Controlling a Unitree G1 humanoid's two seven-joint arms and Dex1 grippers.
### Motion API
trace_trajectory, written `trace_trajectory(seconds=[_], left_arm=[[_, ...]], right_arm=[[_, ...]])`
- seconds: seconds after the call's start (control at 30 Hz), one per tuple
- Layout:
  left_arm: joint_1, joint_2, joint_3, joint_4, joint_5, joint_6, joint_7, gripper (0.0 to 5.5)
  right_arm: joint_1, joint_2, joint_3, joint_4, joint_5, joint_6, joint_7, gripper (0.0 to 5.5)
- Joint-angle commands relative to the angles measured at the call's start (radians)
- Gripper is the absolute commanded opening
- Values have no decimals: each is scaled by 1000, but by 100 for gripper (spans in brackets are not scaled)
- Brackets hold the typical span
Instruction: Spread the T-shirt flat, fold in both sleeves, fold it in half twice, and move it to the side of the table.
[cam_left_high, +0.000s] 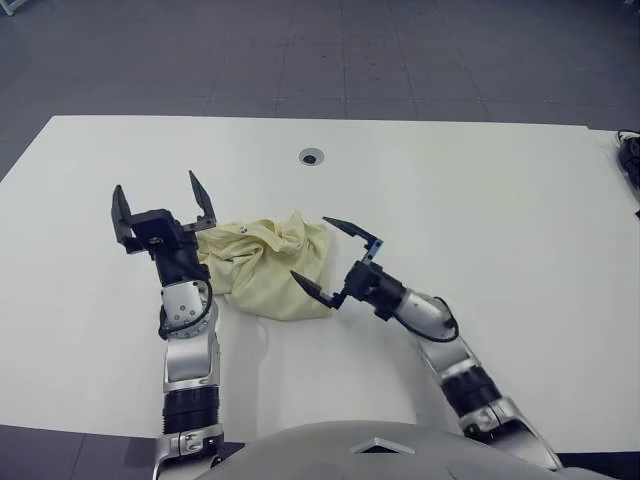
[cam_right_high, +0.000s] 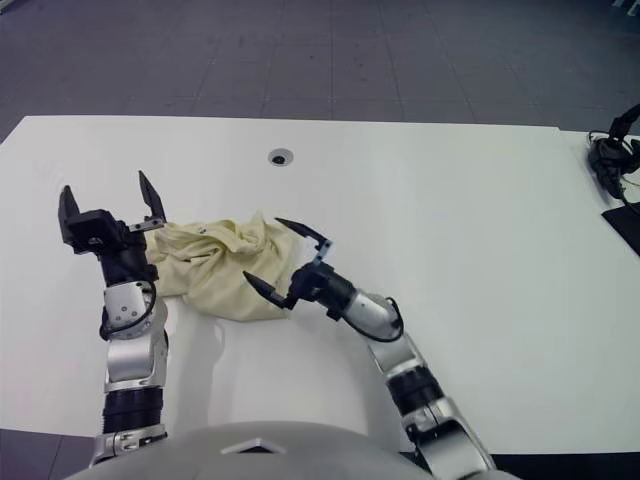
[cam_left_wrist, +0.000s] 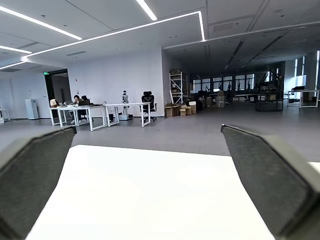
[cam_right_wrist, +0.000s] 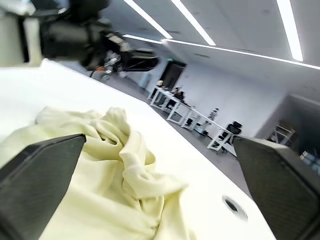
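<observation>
"Right claw (cam_left_high: 309, 247) sat nearest, didn't it? What was it doing?"

"It gaped wide with nothing in it, its fingers set either side of the right border of the T-shirt (cam_left_high: 265, 260). Whether a tip touched cloth, I couldn't tell."

"And the left claw (cam_left_high: 155, 182)?"

"Equally wide, equally empty, raised at the shirt's left side and pointing toward the far edge of the desk (cam_left_high: 450, 180)."

"Where did the shirt lie?"

"Left of the desk's middle, well in from every edge, on the near side of a small round hole (cam_left_high: 312, 156). It was a crumpled pale-yellow heap, no sleeve or hem laid out."

"So which step?"

"The first, by my reading: spreading it flat had not been done. Next, each claw would need to drop, pinch an outer edge of the heap, and draw apart toward the left and right edges, keeping the cloth low so it didn't bunch again."
</observation>
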Motion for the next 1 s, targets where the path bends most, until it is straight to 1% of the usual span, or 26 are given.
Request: trace_trajectory(seconds=[0.03,0.1,0.13,0.2,0.27,0.4,0.6,1.0], left_arm=[[-35,-3,-29,44,12,2,-15,540],[-39,-4,-32,48,14,1,-14,540],[-39,-4,-33,48,15,0,-13,540],[-38,-4,-35,47,15,0,-12,540],[-36,-6,-38,46,15,0,-12,540],[-36,-9,-45,45,16,0,-12,540],[-32,-10,-51,45,17,1,-15,540],[-25,-8,-67,44,18,0,-21,540]], right_arm=[[-136,-29,25,183,-133,-83,-49,519],[-191,-47,48,241,-230,-135,-103,505],[-216,-56,62,264,-280,-157,-132,480],[-257,-68,87,307,-372,-195,-198,450],[-281,-73,104,348,-421,-218,-247,415],[-308,-71,108,418,-429,-244,-305,350],[-348,-57,105,482,-413,-260,-342,252],[-406,-13,112,578,-374,-238,-318,54]])
